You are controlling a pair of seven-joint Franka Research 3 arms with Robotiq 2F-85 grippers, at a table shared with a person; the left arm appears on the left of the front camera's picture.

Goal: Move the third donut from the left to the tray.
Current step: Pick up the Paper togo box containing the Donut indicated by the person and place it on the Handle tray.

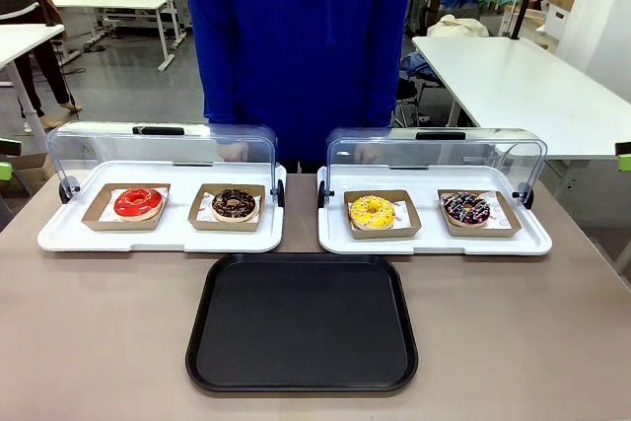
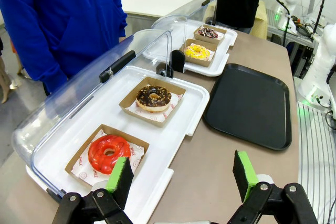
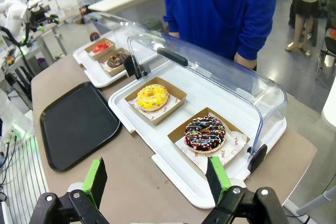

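- Left gripper [image 2: 184, 174] hangs wide open and empty by the near left corner of the left white tray [image 1: 59, 234], which carries a red-glazed donut [image 1: 138, 202] and a chocolate donut [image 1: 234, 204].
- The black tray [image 1: 301, 322] lies at the table's near edge, centre.
- The yellow-glazed donut [image 1: 372, 211] sits in its cardboard tray on the right white tray [image 1: 532, 239], left half.
- Right gripper [image 3: 157, 174], jaws wide and empty, hangs by that tray's near edge.
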